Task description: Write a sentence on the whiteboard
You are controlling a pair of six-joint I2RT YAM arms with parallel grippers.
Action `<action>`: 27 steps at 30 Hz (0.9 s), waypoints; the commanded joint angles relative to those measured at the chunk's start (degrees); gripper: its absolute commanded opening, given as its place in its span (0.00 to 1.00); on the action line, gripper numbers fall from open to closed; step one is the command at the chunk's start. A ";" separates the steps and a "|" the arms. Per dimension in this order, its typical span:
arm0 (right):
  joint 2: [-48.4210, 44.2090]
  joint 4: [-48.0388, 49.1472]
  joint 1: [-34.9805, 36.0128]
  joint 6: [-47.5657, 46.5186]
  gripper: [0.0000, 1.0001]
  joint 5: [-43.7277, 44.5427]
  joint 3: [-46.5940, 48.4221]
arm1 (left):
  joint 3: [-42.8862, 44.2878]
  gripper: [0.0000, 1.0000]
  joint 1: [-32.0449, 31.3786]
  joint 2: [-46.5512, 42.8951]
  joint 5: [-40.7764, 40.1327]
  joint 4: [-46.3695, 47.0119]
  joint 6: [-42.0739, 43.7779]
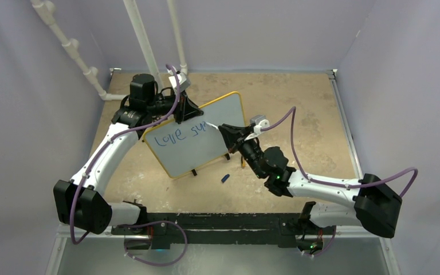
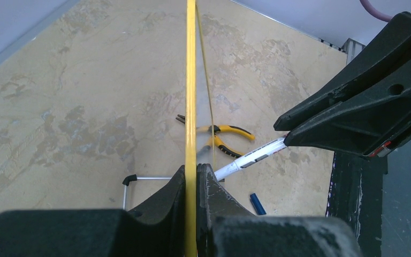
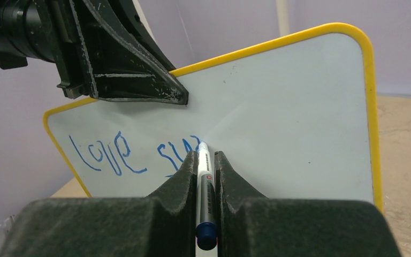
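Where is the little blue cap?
In the top view, the blue cap lies on the table, just in front of the whiteboard, beside the right arm.

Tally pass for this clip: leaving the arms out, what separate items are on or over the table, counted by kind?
whiteboard: 1
marker: 1
blue cap: 1
pliers: 1
Total: 4
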 commanded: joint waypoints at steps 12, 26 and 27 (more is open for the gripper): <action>-5.78 3.25 -0.47 -1.47 0.00 0.18 -2.12 | -3.03 0.00 -0.38 1.82 2.63 -5.02 1.75; -1.64 4.60 -0.51 -2.69 0.00 -1.11 0.85 | -3.03 0.00 -0.30 1.99 2.78 -4.91 1.71; -1.47 4.66 -0.51 -2.73 0.00 -1.02 0.82 | -3.03 0.00 -0.30 1.99 2.80 -4.93 1.67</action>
